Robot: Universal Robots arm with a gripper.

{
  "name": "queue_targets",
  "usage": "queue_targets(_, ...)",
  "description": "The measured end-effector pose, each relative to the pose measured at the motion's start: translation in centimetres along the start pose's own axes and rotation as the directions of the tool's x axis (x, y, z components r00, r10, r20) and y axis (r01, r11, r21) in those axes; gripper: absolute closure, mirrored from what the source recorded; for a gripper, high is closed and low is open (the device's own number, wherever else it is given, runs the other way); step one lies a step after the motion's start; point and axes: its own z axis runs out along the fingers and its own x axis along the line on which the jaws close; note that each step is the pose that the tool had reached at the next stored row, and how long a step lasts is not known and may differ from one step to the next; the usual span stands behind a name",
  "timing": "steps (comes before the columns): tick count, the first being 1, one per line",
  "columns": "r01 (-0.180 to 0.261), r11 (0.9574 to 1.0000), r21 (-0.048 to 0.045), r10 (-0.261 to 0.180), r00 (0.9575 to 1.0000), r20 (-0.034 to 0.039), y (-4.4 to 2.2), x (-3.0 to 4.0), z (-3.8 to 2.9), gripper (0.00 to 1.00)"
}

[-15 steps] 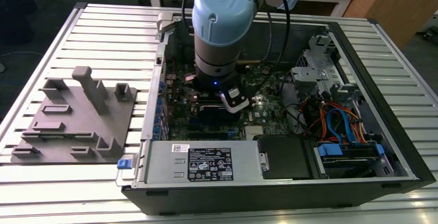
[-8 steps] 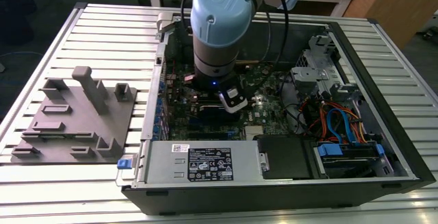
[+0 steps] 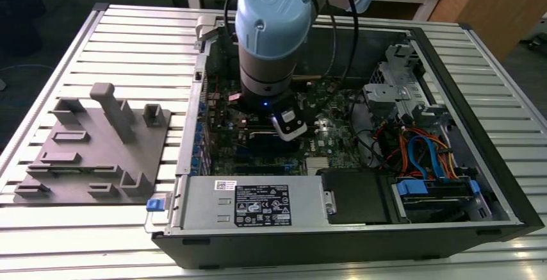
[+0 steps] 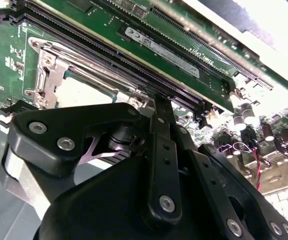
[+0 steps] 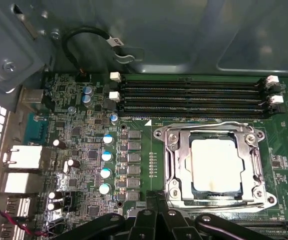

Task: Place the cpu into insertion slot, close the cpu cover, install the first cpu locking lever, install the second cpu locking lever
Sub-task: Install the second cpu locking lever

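Note:
The cpu (image 5: 216, 165) lies flat in the insertion slot (image 5: 203, 192), its pale metal top facing up. The silvery cpu cover (image 5: 176, 150) is folded down around it, so the chip shows through the window. Thin wire locking levers run along the frame, one on the memory-slot side (image 5: 208, 124) and one on the gripper side (image 5: 218, 204); whether they are latched I cannot tell. My gripper (image 5: 153, 200) hangs just beside the socket's edge, shut and empty. In the second wrist view the fingertips (image 4: 161, 107) sit next to the cpu (image 4: 81, 92). In the exterior view the gripper (image 3: 293, 129) is low inside the case.
Long black memory slots (image 5: 193, 95) lie beyond the socket, and a row of capacitors (image 5: 106, 155) stands beside it. The case holds a power supply (image 3: 248, 206) and a drive cage with cables (image 3: 427, 158). A grey fixture block (image 3: 94, 145) sits on the slatted table.

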Motion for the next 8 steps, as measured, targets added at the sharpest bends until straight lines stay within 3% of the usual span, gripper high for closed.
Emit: queue_targets(8, 0.000, 1.0000, -0.0004, 0.000, 1.0000, 0.0001, 0.33, 0.06, -0.93, 0.89)
